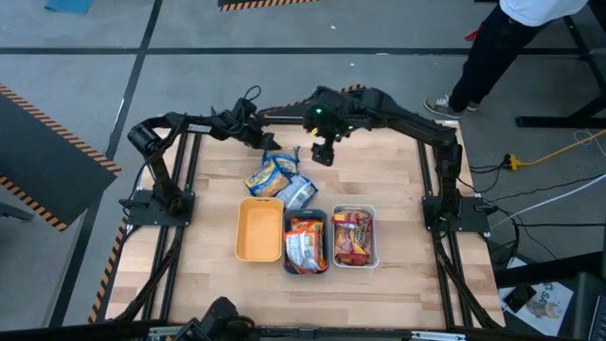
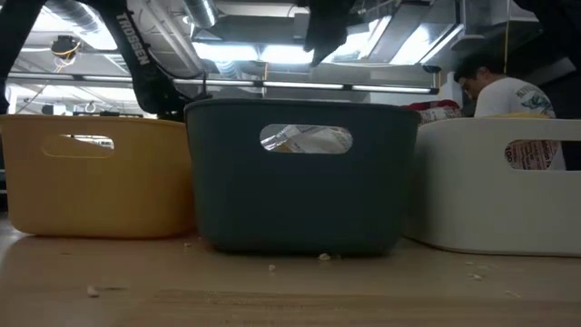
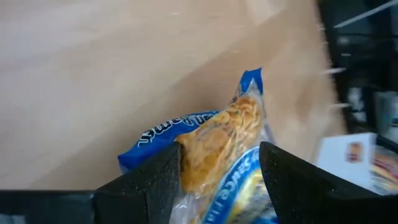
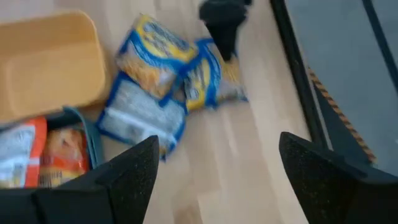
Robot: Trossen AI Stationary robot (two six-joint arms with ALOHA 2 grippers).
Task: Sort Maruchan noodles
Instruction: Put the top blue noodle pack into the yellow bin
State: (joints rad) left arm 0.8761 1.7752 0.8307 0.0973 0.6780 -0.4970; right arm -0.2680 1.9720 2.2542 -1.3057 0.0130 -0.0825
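Three blue-edged Maruchan packets lie past the trays' far side. A blue-and-yellow one (image 1: 266, 177) (image 4: 151, 55) and a blue-white one (image 1: 298, 192) (image 4: 142, 116) rest flat on the table. My left gripper (image 1: 271, 144) (image 3: 217, 165) is shut on the third, a blue-and-yellow packet (image 1: 285, 159) (image 3: 219, 134). My right gripper (image 1: 324, 152) (image 4: 217, 158) hovers open just to the right of it, touching nothing. Orange packets fill the teal tray (image 1: 285, 239). Red ones fill the white tray (image 1: 373, 237). My left gripper pinches the blue-and-yellow packet between its two fingers (image 3: 155, 180), on the packet's end toward the table's far edge (image 4: 219, 62). The fingers come slanting down from the far left. The packet is tilted, its lower end (image 4: 193, 93) by the other two packets; whether it is lifted clear I cannot tell.
The yellow tray (image 1: 258, 230) (image 2: 91, 177) holds nothing that I can see. The three trays stand side by side near the table's middle. Bare wood (image 1: 388, 161) lies to the right of the packets. A person (image 1: 492, 43) (image 2: 508, 95) stands beyond the far right corner.
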